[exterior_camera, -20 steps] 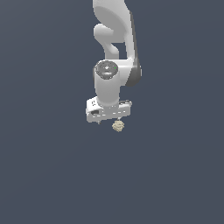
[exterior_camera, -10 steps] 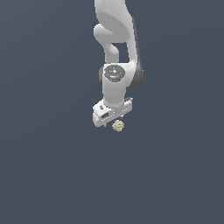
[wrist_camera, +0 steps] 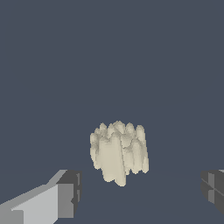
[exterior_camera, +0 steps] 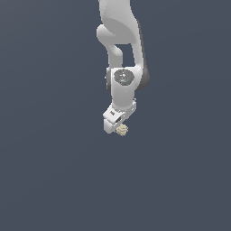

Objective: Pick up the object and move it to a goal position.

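One arm's gripper (exterior_camera: 118, 127) is shown spread wide over the clump (exterior_camera: 122, 130), nothing yet held (wrist view: the clump (wrist_camera: 119, 152) lies between the fingers (wrist_camera: 65, 192), touching neither). A centred descent is judged necessary before closing, given the knobbly shape.

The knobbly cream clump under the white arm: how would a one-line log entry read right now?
tool open | knobbly cream clump between fingers, ungrasped | arm above

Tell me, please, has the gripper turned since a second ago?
Yes. The gripper has rotated above the beige clump, which stays put; its fingers remain open.
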Controlling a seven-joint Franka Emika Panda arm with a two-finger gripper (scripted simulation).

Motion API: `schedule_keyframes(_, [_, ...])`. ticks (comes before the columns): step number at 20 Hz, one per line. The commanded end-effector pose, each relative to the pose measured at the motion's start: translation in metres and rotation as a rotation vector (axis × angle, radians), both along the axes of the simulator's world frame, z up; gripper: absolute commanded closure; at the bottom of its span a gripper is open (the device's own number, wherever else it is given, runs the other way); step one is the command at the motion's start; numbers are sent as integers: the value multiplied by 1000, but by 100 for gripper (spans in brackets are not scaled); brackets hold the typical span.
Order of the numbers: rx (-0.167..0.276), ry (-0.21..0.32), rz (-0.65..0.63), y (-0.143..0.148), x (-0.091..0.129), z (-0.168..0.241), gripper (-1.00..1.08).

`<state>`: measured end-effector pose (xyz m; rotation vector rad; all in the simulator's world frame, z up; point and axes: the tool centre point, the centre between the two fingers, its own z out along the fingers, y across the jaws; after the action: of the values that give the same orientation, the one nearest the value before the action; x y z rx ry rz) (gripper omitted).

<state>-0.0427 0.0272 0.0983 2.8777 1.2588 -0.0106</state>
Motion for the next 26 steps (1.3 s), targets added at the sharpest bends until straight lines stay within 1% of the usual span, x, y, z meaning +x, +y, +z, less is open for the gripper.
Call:
schedule_keyframes(1, [1, -2, 53, 4, -2, -3, -92])
schedule_keyframes(8, [3, -5, 131, 10, -6, -7, -92])
schedule_keyframes(15, [4, -5, 134, 10, -7, -10, -92])
schedule_keyframes(26, [4, -5, 139, 10, -8, -53, -92])
